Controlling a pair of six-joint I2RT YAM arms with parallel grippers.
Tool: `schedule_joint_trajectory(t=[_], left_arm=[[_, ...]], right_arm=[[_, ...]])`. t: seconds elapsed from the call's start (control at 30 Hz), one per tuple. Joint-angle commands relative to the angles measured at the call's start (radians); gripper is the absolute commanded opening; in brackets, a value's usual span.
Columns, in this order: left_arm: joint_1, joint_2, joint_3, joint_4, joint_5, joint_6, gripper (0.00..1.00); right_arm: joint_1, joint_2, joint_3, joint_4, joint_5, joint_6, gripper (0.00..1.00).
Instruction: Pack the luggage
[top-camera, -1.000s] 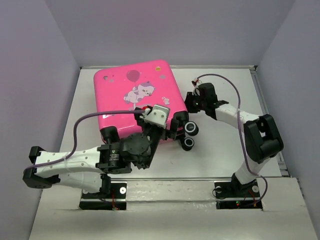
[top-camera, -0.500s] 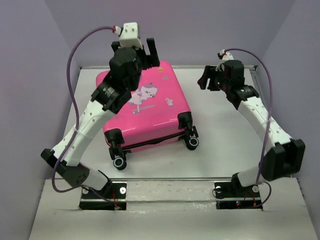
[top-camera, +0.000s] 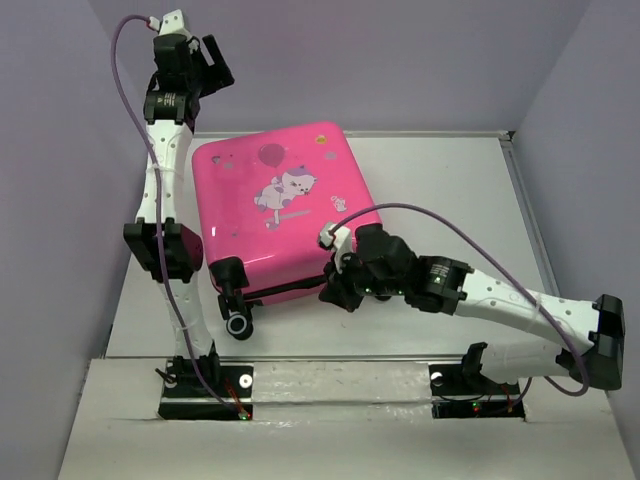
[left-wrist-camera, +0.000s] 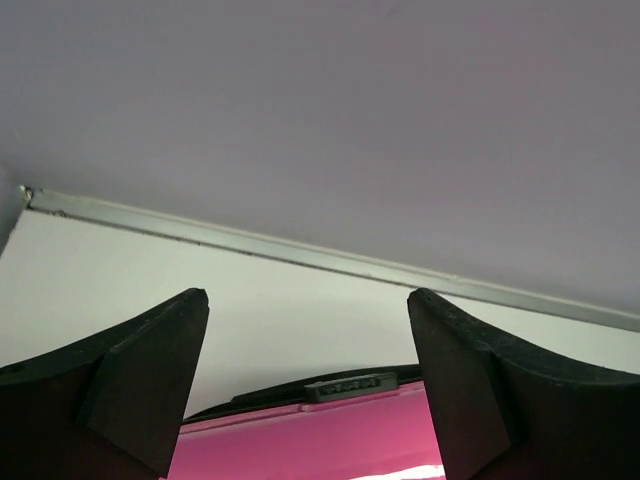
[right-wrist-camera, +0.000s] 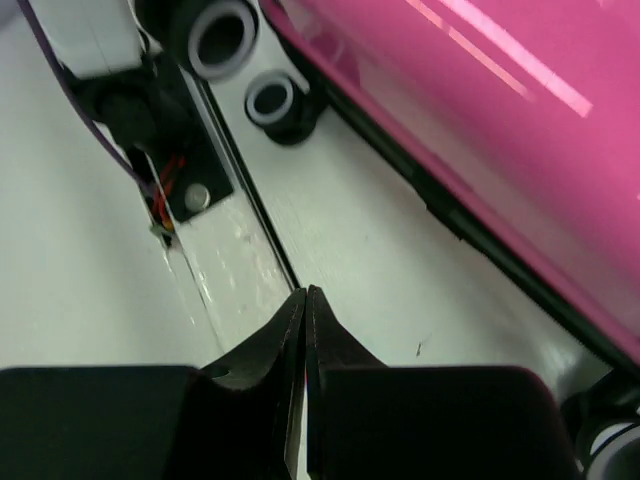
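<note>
Hot-pink hard-shell luggage (top-camera: 285, 215), cat-and-balloon print, lid closed, lies flat on table (top-camera: 450, 190). Left gripper (left-wrist-camera: 308, 296) spread wide, high behind it. Right gripper (right-wrist-camera: 305, 296) pinched closed, empty, by near edge.

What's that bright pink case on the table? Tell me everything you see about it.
The suitcase is small, hot pink, with a glossy hard shell. A cartoon cat and a balloon decorate its top. Black trim runs along the seam, and a black wheel sticks out at the near left corner. It lies flat and closed on the table. The shut right gripper sits by its near right corner; whether they touch is unclear. The open left gripper hangs clear of it.
</note>
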Motion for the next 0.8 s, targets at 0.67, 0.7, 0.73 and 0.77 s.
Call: schedule_joint_trajectory(t=[0.67,0.7,0.73,0.77], left_arm=[[0.090,0.389,-0.085,0.088,0.530,0.047,0.84],[0.087,0.364,-0.123,0.088,0.528,0.056,0.84],[0.084,0.336,-0.172,0.091,0.524,0.060,0.83],[0.081,0.269,-0.283,0.111,0.512,0.071,0.82]], right_arm=[[-0.235,0.178,-0.119,0.156,0.293,0.082,0.07],[-0.285,0.183,-0.113,0.181,0.266,0.071,0.07],[-0.310,0.194,-0.109,0.193,0.251,0.066,0.07],[-0.335,0.204,-0.106,0.205,0.232,0.062,0.07]])
